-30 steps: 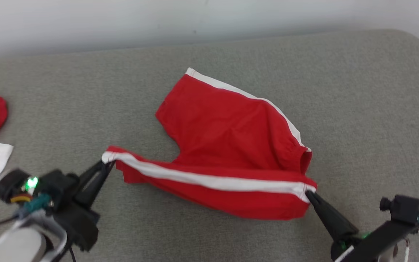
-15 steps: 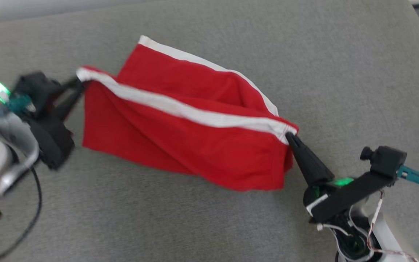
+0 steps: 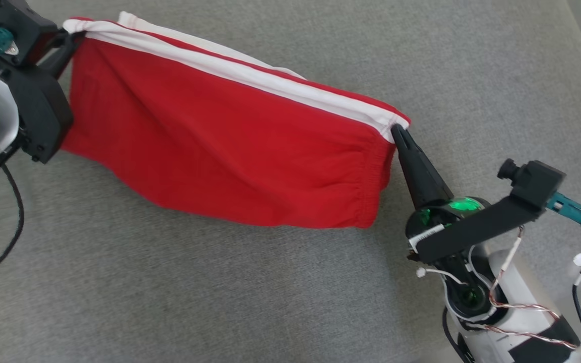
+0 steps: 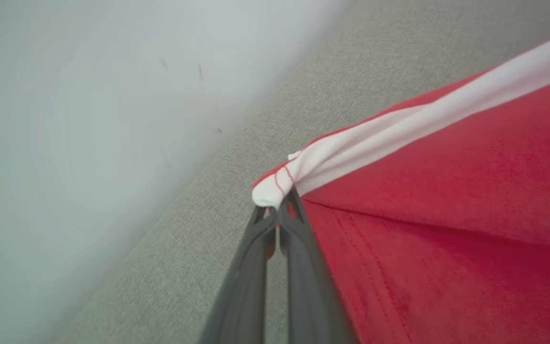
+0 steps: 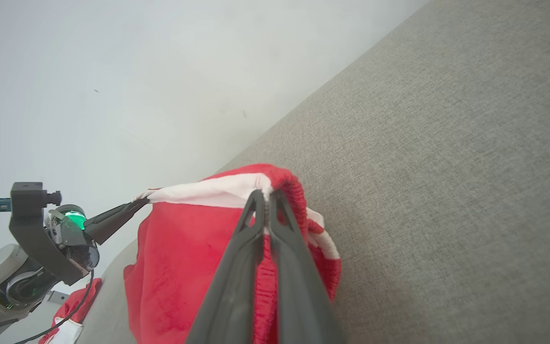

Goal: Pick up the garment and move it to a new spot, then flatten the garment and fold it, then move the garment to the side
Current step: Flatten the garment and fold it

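The garment (image 3: 230,146) is a pair of red shorts with a white side stripe, one striped edge held stretched between both grippers above the grey surface (image 3: 220,292). My left gripper (image 3: 71,38) is shut on the leg-hem end of the stripe at the upper left. In the left wrist view the left gripper (image 4: 277,210) pinches the white corner of the garment (image 4: 447,191). My right gripper (image 3: 396,130) is shut on the waistband corner at the right. The right wrist view shows the right gripper (image 5: 266,196) clamped on the bunched waistband of the garment (image 5: 184,258), with the left gripper (image 5: 141,201) beyond.
A pale wall (image 5: 136,71) rises behind the grey cushion (image 5: 447,167). Another red and white piece of cloth (image 5: 67,317) lies low at the far left in the right wrist view. A black cable (image 3: 3,237) hangs from the left arm.
Both grippers have carried the garment's held edge over its far half, which still lies on the surface. The head camera has tilted down and shifted.
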Controlling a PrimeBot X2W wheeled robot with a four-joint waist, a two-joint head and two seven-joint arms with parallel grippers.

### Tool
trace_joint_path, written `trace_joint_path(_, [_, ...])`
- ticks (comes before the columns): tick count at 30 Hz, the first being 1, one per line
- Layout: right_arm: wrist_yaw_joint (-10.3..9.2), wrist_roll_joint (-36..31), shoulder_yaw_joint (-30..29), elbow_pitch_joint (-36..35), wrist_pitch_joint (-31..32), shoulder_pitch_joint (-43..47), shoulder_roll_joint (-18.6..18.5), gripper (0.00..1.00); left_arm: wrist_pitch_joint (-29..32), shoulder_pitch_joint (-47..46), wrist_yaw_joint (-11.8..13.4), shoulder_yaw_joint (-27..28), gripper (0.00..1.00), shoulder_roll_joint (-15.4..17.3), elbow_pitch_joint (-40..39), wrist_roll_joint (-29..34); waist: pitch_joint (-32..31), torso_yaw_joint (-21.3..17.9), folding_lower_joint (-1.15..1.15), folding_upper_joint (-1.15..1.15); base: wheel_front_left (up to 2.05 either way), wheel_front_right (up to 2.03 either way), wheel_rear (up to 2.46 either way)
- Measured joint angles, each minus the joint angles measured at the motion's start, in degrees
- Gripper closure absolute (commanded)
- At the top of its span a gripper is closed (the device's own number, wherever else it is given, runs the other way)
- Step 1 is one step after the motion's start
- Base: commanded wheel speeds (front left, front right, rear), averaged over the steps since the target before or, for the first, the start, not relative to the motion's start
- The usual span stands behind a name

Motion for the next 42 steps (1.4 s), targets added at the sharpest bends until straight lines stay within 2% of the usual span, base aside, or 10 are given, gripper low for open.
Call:
trace_joint_path(9, [0.00, -2.0, 2.3, 4.3, -2.8, -4.1, 1.2, 1.00, -2.6, -4.7, 0.0, -6.0, 1.00, -2.3, 7.6, -2.7, 2.6, -2.4, -0.01, 0.00, 0.00, 0.00, 0.00])
trace_joint_path(10, [0.00, -2.0, 2.5, 4.6, -2.8, -4.2, 1.2, 0.95, -2.9, -4.8, 0.0, -6.4, 1.00, -2.6, 8.1, -2.5, 2.7, -2.4, 0.00, 0.00, 0.00, 0.00, 0.00])
trace_joint_path(11, [0.00, -2.0, 2.8, 4.8, -2.8, -4.4, 1.2, 0.74, -3.5, -5.0, 0.0, -6.7, 1.00, -3.0, 8.6, -2.2, 2.7, -2.4, 0.00, 0.00, 0.00, 0.00, 0.00])
trace_joint_path(12, [0.00, -2.2, 2.9, 4.9, -3.0, -4.5, 1.2, 0.21, -4.6, -5.2, 0.0, -6.9, 1.00, -3.2, 9.5, -2.1, 2.6, -2.4, 0.00, 0.00, 0.00, 0.00, 0.00])
trace_joint_path(13, [0.00, -2.3, 3.0, 5.0, -3.2, -4.5, 1.2, 0.00, -5.8, -5.4, 0.0, -6.9, 0.41, -3.4, 10.4, -2.1, 2.4, -2.3, 0.00, 0.00, 0.00, 0.00, 0.00])
trace_joint_path(14, [0.00, -2.3, 3.1, 5.1, -3.3, -4.5, 1.1, 0.00, -6.7, -5.3, 0.0, -7.0, 0.00, -3.6, 11.1, -2.1, 2.1, -2.3, 0.00, 0.00, 0.00, 0.00, 0.00])
trace_joint_path(20, [0.00, -5.7, 3.6, 3.6, -3.3, -2.3, -2.3, 0.00, -11.9, -3.5, 0.0, -7.4, 0.00, -5.9, 13.9, -4.5, -0.6, -1.7, -0.01, 0.00, 0.00, 0.00, 0.00])
trace_joint_path(24, [0.00, -8.8, 1.3, 1.3, -4.0, 0.7, -3.7, 0.00, -15.1, -1.6, 0.0, -7.4, 0.00, -6.4, 14.7, -6.8, -3.4, -1.2, -0.02, -0.01, 0.00, 0.00, 0.00])
trace_joint_path(31, [0.00, -13.1, -4.3, -2.0, -6.5, 4.7, -2.0, 0.00, -18.6, 2.4, 0.0, -6.9, 0.00, -6.7, 15.8, -9.9, -9.1, 0.2, -0.03, -0.01, 0.00, 0.00, 0.00])
trace_joint_path(42, [0.00, -24.2, -3.6, 0.5, -11.9, 9.9, 1.1, 0.00, -18.5, 8.7, 0.0, -6.8, 0.00, -7.9, 17.3, -13.7, -14.6, 1.6, -0.03, -0.02, 0.00, 0.00, 0.00])
